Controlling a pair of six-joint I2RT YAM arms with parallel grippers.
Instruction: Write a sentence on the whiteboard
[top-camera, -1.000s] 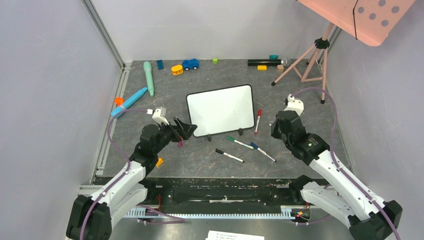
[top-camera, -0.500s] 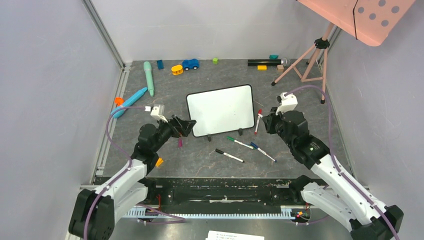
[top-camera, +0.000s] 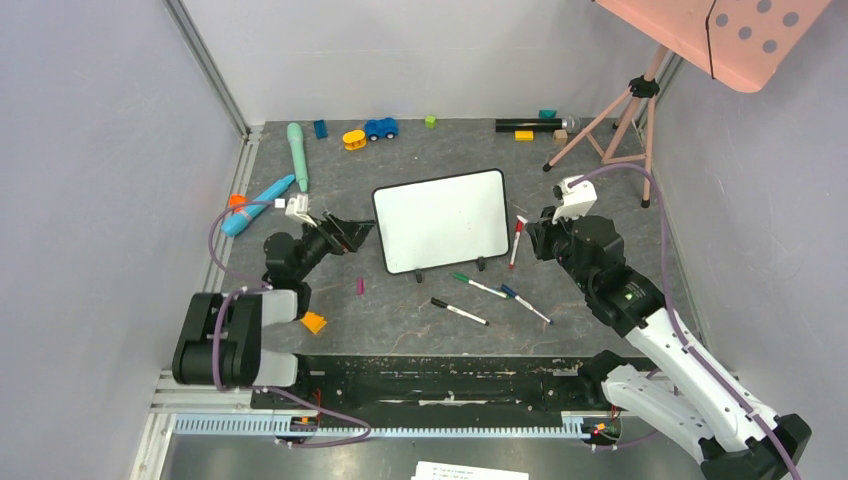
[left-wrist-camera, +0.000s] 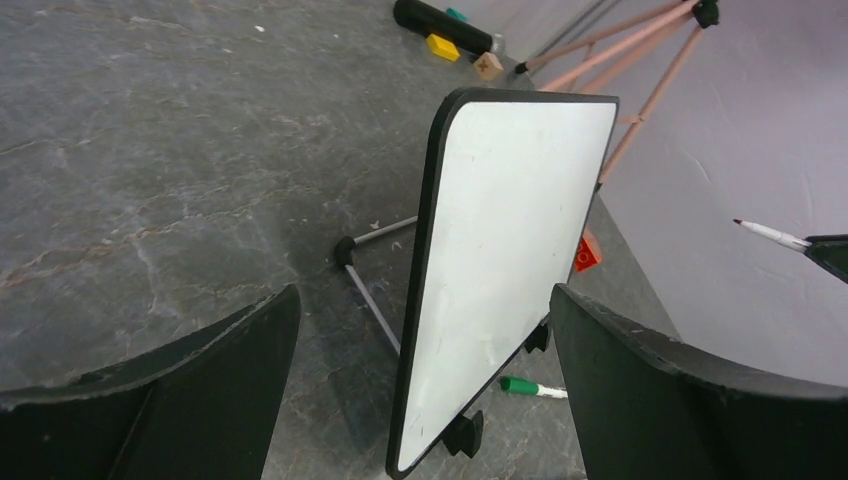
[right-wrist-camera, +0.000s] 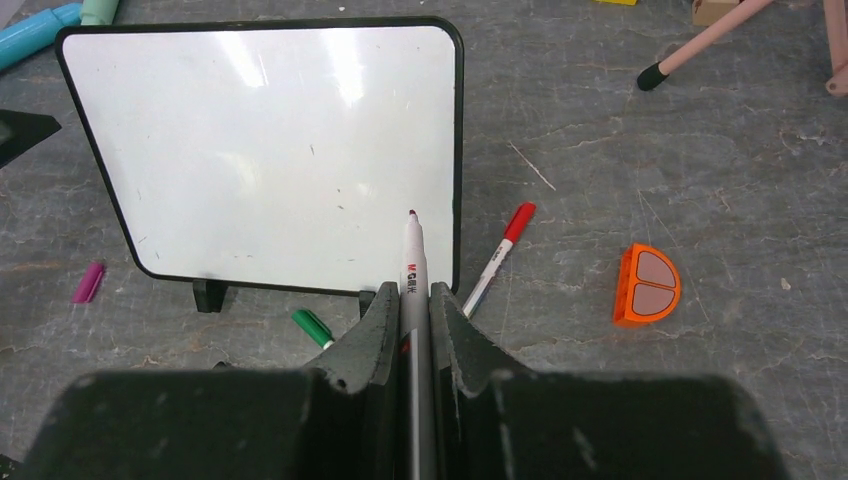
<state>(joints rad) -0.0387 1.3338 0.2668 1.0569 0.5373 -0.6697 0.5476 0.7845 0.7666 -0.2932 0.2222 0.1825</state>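
Right fingers (right-wrist-camera: 378, 325) clamped on marker (right-wrist-camera: 413, 260), bare tip aimed at whiteboard (top-camera: 442, 218), which stands mid desk (top-camera: 400, 310). "M&G" on the barrel is readable on right wrist only. Left fingers (left-wrist-camera: 220, 360) wide, holding nothing, at the board's left edge. Only left wrist shows the prop leg (left-wrist-camera: 372, 305).

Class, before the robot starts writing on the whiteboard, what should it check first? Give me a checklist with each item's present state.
1. Grip: right gripper shut on marker, ok.
2. Cap: off, tip bare, ok.
3. Surface: whiteboard blank, ok.
4. Stand: whiteboard propped on its feet, ok.
5. Support: left gripper open, holding nothing, not ok.
6. Contact: tip short of whiteboard, not ok.
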